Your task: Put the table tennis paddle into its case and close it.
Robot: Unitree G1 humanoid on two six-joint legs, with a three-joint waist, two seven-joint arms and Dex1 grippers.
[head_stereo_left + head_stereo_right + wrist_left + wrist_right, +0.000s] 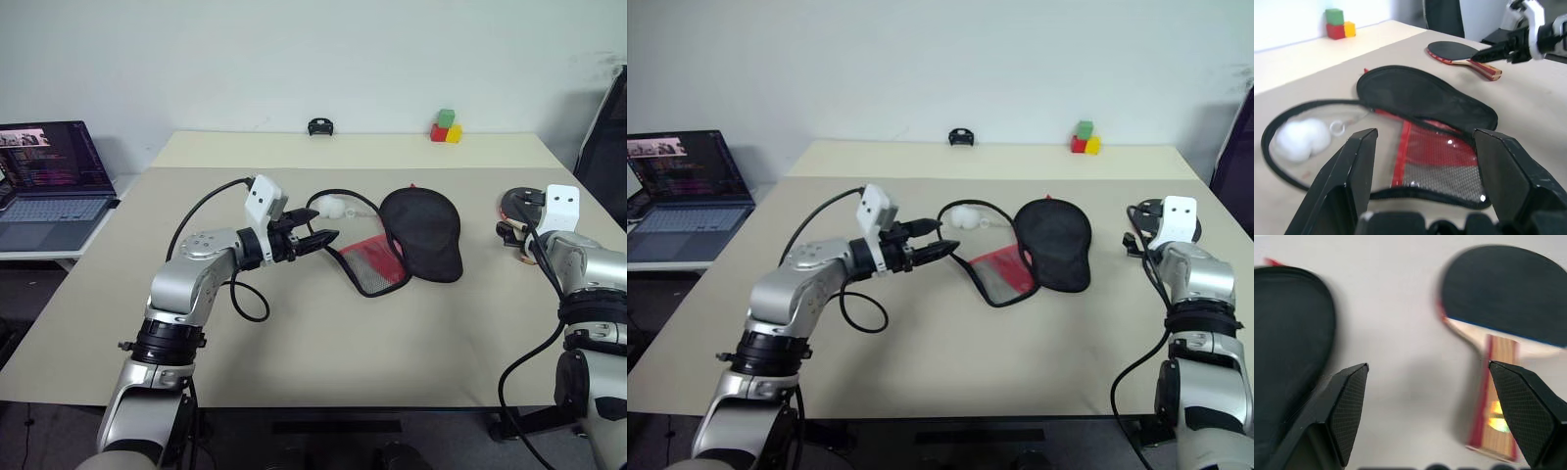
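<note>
A wide beige surface [323, 343] is seen, with a second, paler surface [353, 149] butted against its far edge. To the robot's left, off the main surface, an open laptop [49, 186] is placed on a lower white stand. Near the middle of the main surface the case [423, 233] is laid open: its black fabric half lies flat toward the right, while the red panel with the mesh pocket [374, 262] is folded out beside it toward the left, and the zipper edge is traced in a loop around a small white lump [333, 207] next to a small metal ring [1338, 128]. The table tennis paddle [1498, 298] is found flat on the surface well to the right of the case, apart from it, with its black face upward and its red-striped wooden handle pointing toward the right arm. The left hand [315, 238] is held just above the surface, just left of the mesh pocket, with its black fingers spread apart and nothing between them. The right hand [1430, 416] is positioned at the paddle's handle end, its fingers spread wide and empty; one finger is seen beside the handle, and contact cannot be told. At the far edge, three small blocks [446, 127] in green, red and yellow are stacked together, and a small black object [320, 126] is set further left.
</note>
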